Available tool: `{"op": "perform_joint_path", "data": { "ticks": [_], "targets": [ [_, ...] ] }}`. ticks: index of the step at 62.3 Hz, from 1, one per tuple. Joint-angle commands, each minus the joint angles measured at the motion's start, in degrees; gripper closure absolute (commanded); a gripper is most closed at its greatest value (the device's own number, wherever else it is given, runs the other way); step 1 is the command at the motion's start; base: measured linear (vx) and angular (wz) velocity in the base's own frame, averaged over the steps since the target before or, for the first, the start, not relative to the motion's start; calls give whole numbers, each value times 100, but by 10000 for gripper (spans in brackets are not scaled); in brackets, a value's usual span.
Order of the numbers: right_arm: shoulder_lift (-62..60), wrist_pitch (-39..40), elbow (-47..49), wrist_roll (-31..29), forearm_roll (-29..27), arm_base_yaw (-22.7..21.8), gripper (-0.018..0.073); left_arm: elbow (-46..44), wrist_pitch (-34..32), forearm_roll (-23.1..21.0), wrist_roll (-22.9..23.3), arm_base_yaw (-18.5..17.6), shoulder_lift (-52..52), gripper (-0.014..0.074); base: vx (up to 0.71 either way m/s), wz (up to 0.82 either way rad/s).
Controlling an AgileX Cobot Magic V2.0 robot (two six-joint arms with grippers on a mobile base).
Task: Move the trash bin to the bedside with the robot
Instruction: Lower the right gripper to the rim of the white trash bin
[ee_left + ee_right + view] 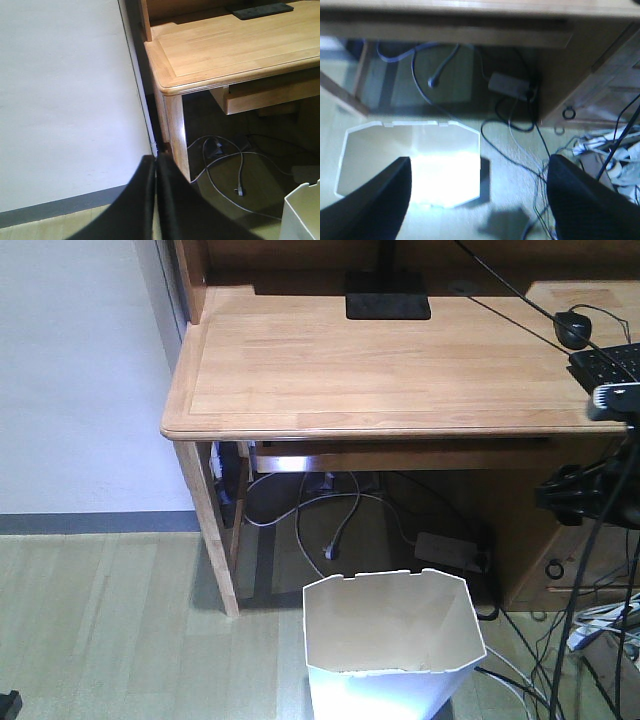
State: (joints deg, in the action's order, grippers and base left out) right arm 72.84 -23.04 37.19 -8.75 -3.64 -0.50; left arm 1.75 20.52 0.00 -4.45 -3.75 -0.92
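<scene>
White thin-plastic octagonal trash bin [410, 150] sits on the floor [450, 225] well below and to the left of the half-open right gripper [479, 170], left gripper [156, 190] pinched shut on nothing, and it looks light and flexy, so I'd pinch one rim wall.

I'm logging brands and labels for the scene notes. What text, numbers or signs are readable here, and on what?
No text can be read in any view.
On the keyboard: key legends too small to read.
On the power adapter under the desk: any label is too blurred.
On the trash bin: plain white, no marking shows.
</scene>
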Motion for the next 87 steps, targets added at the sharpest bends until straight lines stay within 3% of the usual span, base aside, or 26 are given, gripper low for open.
{"op": "perform_joint_path", "data": {
  "ticks": [1,12,20,35,41,69,87],
  "targets": [
    [492,177,360,-357,-56,-30,18,101,-396,0,27,0,-117,603,0,0],
    [1622,322,592,-978,-577,-419,18,101,-396,0,27,0,-117,603,0,0],
    [2431,471,717,-1741,-1085,-642,18,101,-396,0,27,0,-117,603,0,0],
    [3936,1508,811,-2990,-2113,-642,18,101,-396,0,27,0,-117,603,0,0],
    [4540,1549,1034,-3436,-2286,-642,18,101,-396,0,27,0,-117,603,0,0],
    [6954,1120,2747,-4017,-2679,-642,18,101,-396,0,27,0,-117,603,0,0],
    [8124,696,3839,-4051,-2867,-642,18,101,-396,0,27,0,-117,603,0,0]
  ]
}}
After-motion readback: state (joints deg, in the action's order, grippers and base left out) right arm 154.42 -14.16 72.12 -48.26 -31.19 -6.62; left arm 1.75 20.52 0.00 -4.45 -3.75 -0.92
